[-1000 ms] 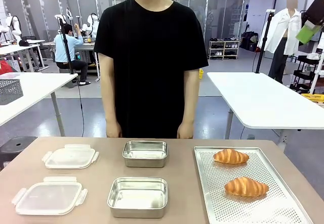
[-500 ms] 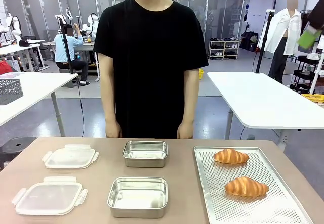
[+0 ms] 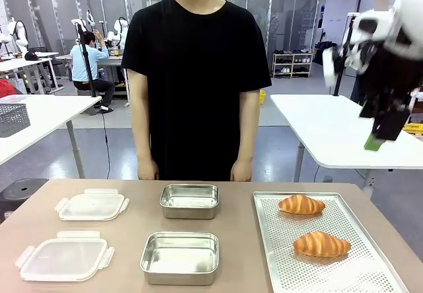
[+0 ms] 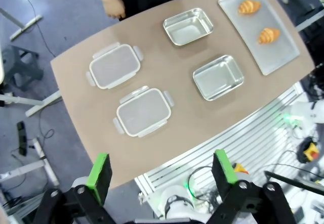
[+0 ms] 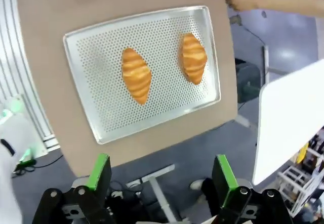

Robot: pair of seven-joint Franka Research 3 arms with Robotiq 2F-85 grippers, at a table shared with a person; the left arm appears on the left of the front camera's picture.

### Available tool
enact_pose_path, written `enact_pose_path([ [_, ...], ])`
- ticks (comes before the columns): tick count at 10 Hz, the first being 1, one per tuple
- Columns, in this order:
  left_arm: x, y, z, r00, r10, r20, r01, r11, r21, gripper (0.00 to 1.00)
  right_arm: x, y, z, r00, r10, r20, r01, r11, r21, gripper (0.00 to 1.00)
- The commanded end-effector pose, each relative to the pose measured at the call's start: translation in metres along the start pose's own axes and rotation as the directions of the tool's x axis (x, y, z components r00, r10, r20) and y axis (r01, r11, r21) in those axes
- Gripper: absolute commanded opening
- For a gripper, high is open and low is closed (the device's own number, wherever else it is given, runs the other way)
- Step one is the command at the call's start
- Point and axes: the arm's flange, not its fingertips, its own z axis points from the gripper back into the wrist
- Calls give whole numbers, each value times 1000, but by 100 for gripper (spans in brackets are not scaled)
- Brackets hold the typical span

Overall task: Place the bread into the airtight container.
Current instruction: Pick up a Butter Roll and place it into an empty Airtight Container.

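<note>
Blurred right arm, edge-cut

The scene is lit brightly and evenly, and only faint, soft shadows are cast under the croissants on the tray. In the front view the right arm is smeared by motion blur. In the wrist views straight edges are bowed by wide-angle distortion.

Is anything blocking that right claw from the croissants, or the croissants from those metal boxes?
Nothing visible does. The right gripper hangs open above the tray, where both croissants lie uncovered. The two metal containers sit open beside the tray, their lids off to the left.
</note>
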Motion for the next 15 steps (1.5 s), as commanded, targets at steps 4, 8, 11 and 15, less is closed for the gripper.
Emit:
enact_pose_path([
  [4, -1, 0, 0, 1000, -3, -1, 3, 1000, -2, 100, -13, 26, -109, 992, 40, 118, -52, 993, 104, 100],
  [8, -1, 0, 0, 1000, -3, -1, 3, 1000, -2, 100, -5, 16, -159, 994, 90, 61, -100, 977, 191, 100],
  [11, -1, 0, 0, 1000, -3, -1, 3, 1000, -2, 100, -7, 30, -151, 997, 54, 55, -63, 982, 179, 100],
  [15, -1, 0, 0, 1000, -3, -1, 3, 1000, -2, 100, 1, 14, -165, 998, 67, 12, -68, 976, 205, 100],
])
